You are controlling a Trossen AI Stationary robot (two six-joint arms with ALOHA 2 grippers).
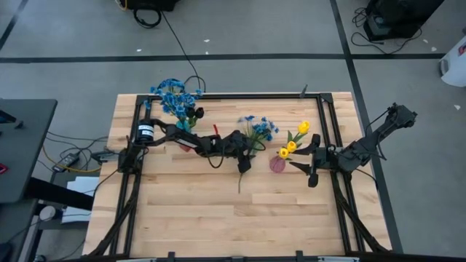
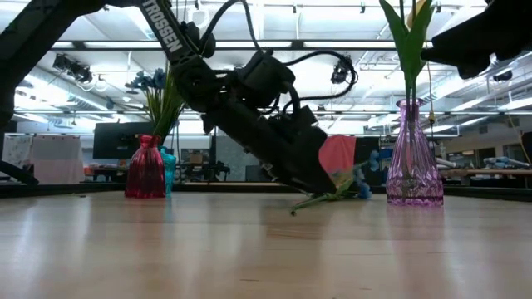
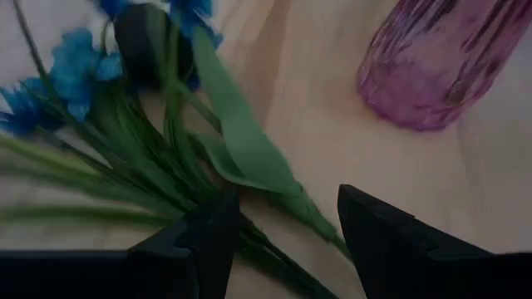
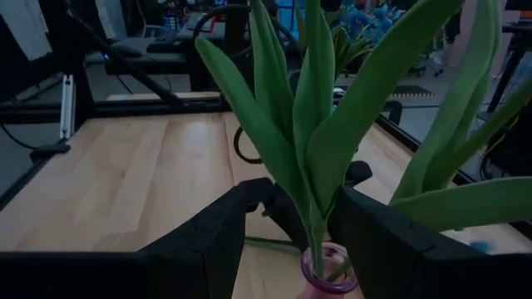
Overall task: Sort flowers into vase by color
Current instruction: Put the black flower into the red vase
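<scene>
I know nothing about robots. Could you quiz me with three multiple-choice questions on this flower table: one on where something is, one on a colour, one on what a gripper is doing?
1. Where is the loose bunch of small blue blossoms on green stems?
A on the floor; B lying on the wooden table; C held high in the air.
2. What colour are the tulips in the ribbed pink glass vase?
A yellow; B white; C red.
3. How do the left gripper's fingers stand?
A shut and empty; B clamped on the vase; C open, astride the bunch's stems.

Answers: B, the bunch lies flat on the wood. A, yellow heads top that vase. C, a gap shows between the fingers, with stems in it.
</scene>
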